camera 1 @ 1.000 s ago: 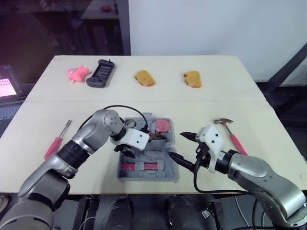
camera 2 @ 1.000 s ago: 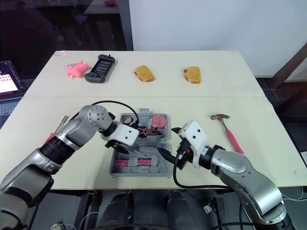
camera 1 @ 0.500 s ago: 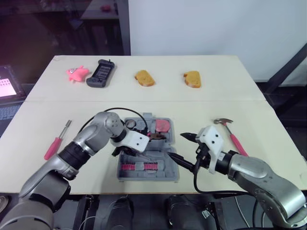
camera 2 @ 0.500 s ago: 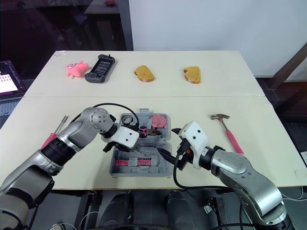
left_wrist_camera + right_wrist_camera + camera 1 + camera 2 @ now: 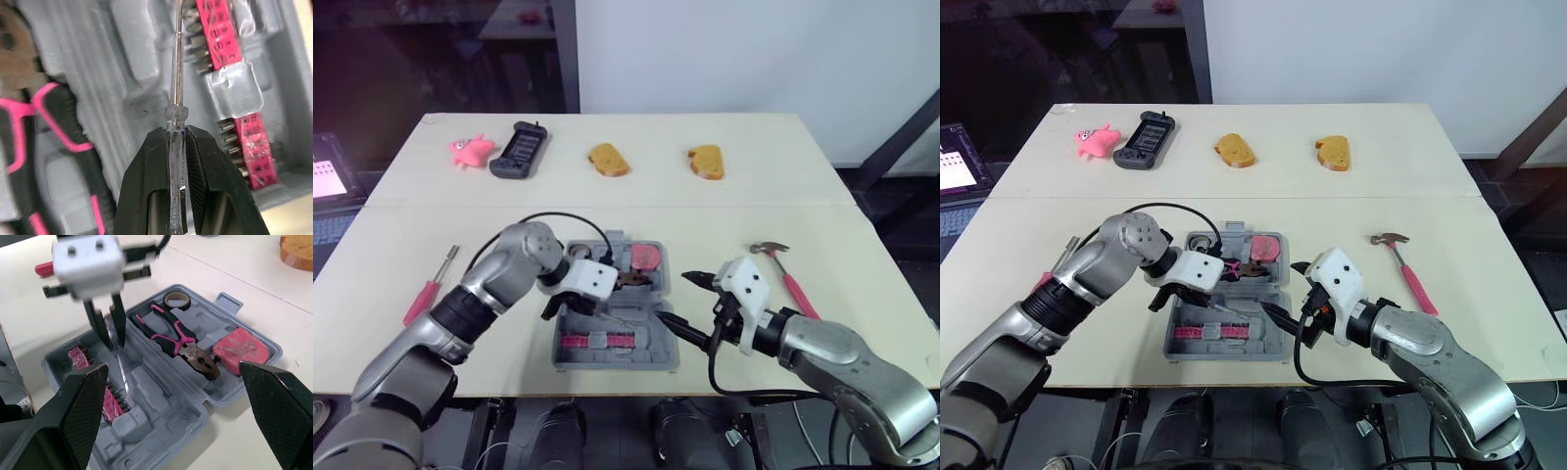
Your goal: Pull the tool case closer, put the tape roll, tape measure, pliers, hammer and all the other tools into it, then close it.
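While the left gripper [image 5: 176, 134] hangs over the open tool case [image 5: 1224, 354], its jaws are clamped on a clear-handled screwdriver [image 5: 176, 83] pointing down into it. The right gripper [image 5: 672, 297] waits just beside the case's right edge, jaws wide apart. The hammer [image 5: 783, 274] lies further right.

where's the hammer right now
In the left eye view the hammer lies flat on the table on the robot's right, outside the tool case, just beyond the right gripper.
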Controlling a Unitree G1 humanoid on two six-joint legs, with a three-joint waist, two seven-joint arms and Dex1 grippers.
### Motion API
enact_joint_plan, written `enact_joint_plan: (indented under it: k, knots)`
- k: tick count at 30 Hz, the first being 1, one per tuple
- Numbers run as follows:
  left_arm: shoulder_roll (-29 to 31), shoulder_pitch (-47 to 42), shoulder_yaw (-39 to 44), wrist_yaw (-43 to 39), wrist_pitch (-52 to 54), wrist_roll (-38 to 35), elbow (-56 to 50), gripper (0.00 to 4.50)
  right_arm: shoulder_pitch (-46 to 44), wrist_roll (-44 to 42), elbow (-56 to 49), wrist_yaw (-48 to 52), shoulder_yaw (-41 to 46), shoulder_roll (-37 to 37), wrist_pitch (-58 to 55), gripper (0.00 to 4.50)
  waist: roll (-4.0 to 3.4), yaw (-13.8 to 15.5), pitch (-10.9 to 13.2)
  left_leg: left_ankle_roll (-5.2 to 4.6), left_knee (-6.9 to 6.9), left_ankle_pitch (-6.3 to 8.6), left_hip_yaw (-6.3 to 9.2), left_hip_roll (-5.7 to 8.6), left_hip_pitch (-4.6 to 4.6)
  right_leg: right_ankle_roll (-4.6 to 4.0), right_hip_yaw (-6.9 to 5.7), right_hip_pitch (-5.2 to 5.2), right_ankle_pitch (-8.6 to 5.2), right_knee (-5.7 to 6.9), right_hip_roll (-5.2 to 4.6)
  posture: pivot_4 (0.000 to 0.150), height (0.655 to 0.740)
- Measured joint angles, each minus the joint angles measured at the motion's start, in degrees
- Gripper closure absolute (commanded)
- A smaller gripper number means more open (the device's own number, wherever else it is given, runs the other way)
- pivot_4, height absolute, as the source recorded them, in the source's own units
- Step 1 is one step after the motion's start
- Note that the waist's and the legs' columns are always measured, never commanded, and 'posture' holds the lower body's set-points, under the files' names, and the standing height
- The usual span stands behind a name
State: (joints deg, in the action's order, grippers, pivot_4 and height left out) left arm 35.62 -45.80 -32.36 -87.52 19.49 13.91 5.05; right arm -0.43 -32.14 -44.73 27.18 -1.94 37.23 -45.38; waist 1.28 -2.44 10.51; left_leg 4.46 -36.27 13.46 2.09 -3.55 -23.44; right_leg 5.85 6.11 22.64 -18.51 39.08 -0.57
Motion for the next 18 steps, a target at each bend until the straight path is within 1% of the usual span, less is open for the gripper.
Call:
enact_joint_plan:
  k: [2,6,11,14,18]
  knots:
    - [-0.11,-1.58,0.71,0.18,2.45,-0.67,-1.03,4.42,0.0,0.02,0.0,0.18,0.0,0.0,0.02,0.0,0.0,0.04,0.0,0.0,0.0,0.0,0.0,0.01,0.0,0.0,0.0,-0.02,0.0,0.0,0.0,0.15,0.74]
    - [-1.35,-1.82,0.65,1.71,5.38,-0.62,-0.95,4.42,-0.09,0.21,0.0,0.29,0.0,0.0,0.07,0.0,0.0,-0.07,0.0,0.0,0.01,0.0,0.01,0.0,0.01,0.0,0.0,0.0,0.0,0.0,0.0,0.15,0.74]
    - [-3.92,-2.13,-1.52,5.99,10.42,2.13,-0.27,4.42,-0.61,0.49,0.0,0.36,-0.12,-0.05,0.17,0.0,0.0,-0.04,0.0,0.0,0.0,0.0,0.01,0.01,0.0,0.0,0.0,0.0,0.0,0.0,0.0,0.15,0.74]
    - [-3.95,-1.94,-2.33,7.1,13.1,3.11,-0.56,4.42,-0.59,0.52,0.0,0.29,-0.16,-0.11,0.17,0.0,0.0,-0.09,0.0,0.0,0.01,0.0,0.01,0.0,0.01,0.0,0.0,0.0,0.0,0.0,0.01,0.15,0.74]
    - [-1.85,-0.66,-2.54,6.51,15.78,3.01,-2.99,4.42,-0.44,0.54,0.0,0.14,-0.18,-0.18,0.16,0.0,0.0,-0.07,0.0,0.0,0.02,0.0,0.01,0.0,0.01,0.0,0.0,0.01,0.0,0.0,0.0,0.15,0.74]
